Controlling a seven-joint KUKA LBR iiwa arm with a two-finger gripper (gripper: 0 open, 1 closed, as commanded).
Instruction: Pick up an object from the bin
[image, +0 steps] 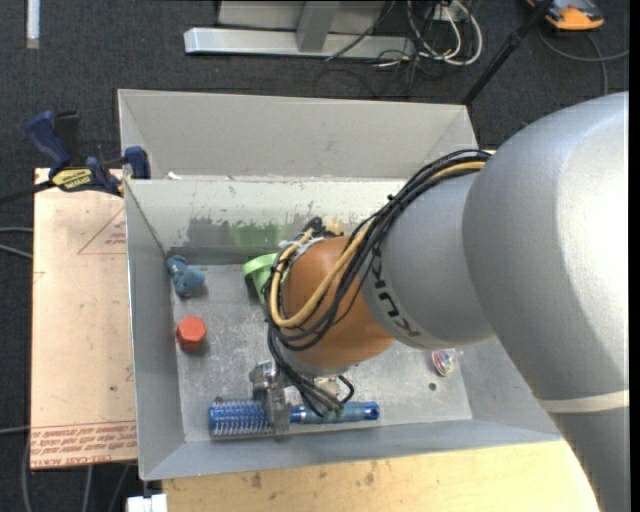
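End effector (272, 398) over blue brush (238, 418), along front wall of bin (300, 452)

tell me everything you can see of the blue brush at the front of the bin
The blue plastic brush lies flat on the floor of the grey metal bin, close along its front wall. Its wide head of dense short bristles points to the view's left; a slim, glossy handle runs right. The tool stands over the spot where head meets handle, hiding it; whether it touches the brush cannot be told.
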